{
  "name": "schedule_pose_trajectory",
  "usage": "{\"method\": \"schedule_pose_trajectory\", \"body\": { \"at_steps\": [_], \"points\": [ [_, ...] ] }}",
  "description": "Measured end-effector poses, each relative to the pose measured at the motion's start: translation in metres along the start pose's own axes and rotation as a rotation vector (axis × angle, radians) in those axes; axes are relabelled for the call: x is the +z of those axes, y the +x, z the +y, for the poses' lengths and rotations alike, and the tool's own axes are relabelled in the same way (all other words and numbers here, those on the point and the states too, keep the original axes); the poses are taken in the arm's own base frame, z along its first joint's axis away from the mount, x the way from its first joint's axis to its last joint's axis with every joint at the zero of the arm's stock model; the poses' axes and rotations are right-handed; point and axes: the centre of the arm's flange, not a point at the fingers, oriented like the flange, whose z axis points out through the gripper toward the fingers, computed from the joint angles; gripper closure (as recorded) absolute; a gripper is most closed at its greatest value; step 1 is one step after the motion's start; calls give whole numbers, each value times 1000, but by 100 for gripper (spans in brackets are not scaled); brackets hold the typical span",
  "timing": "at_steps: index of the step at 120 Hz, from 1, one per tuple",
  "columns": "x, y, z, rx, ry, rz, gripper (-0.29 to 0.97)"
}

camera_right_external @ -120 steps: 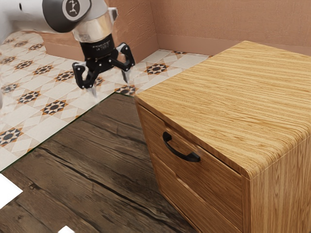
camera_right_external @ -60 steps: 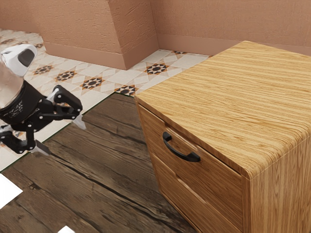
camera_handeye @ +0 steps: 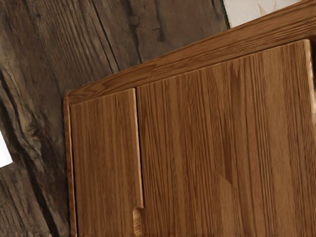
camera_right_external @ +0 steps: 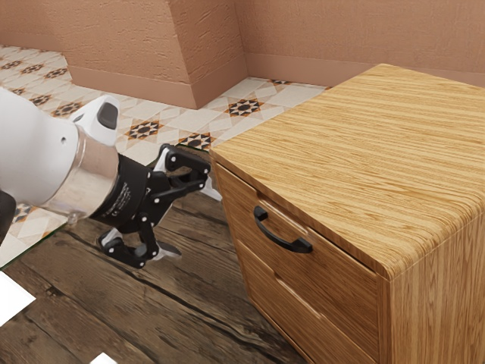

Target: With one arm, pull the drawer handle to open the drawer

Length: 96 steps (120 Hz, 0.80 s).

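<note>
One black handle (camera_right_external: 282, 230) sits on the upper drawer (camera_right_external: 333, 277) of the wooden cabinet (camera_right_external: 394, 152), toward the end of the drawer front nearest the arm. Its long axis runs level along that front, parallel to the cabinet's top edge, and the bar stands a little proud of the wood. The drawer looks shut, flush with the cabinet's face.

The hand (camera_right_external: 193, 221) hangs in front of the cabinet's near corner, just off the front face and short of the handle. From the hand, the handle lies farther along the cabinet front and roughly level with it. The fingers are spread wide, one above the other, and they hold nothing; the upper finger is close to the cabinet's corner, and I cannot tell whether it touches. As I judge it, that upright spread suits a level bar: the hand needs to slide along the cabinet front until the bar lies between the fingers.
</note>
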Motion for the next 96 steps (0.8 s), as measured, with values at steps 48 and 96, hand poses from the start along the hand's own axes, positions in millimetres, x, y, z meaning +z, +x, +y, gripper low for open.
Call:
{"method": "schedule_pose_trajectory", "body": {
  "at_steps": [48,96],
  "points": [
    [28,-48,7,-109,54,-69,1],
    [55,-62,18,-173,57,-63,2]
  ]
}}
